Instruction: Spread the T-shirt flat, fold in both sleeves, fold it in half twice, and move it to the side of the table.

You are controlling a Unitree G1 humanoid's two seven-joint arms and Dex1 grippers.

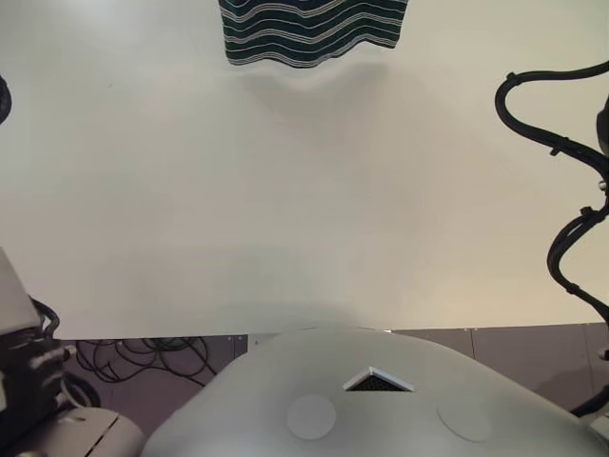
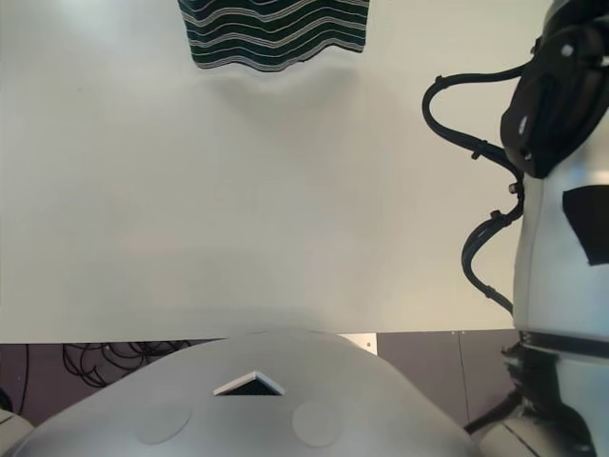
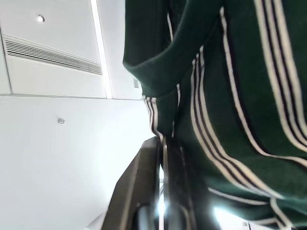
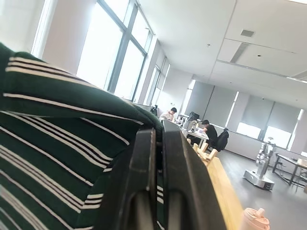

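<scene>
The step in hand is the 1st one, spreading the T-shirt [image 1: 314, 33] flat, and it is not yet done: the striped green cloth hangs down from the 2 sets of fingers, with its lower hem in the air above the bench [image 1: 285, 190] and, judging by the soft shadow under it, not touching the surface. The left fingers [image 3: 136, 187] are pressed nearly together, with only a thin slit between them, and the cloth bunches right at their tips and drapes down 1 side of them, so they appear to pinch an upper edge of the shirt. The right fingers [image 4: 144, 177] are likewise closed tight, with striped cloth wrapped against them and running in behind them, so I judge they pinch the other upper edge. Which part of the shirt each pair holds, shoulder or sleeve, cannot be told. The next move calls for both pairs of fingers to stay clamped, keep the cloth taut between them, and come down together so the hem below them lands 1st and the body lays out smooth, without creases, before either pair opens.
</scene>
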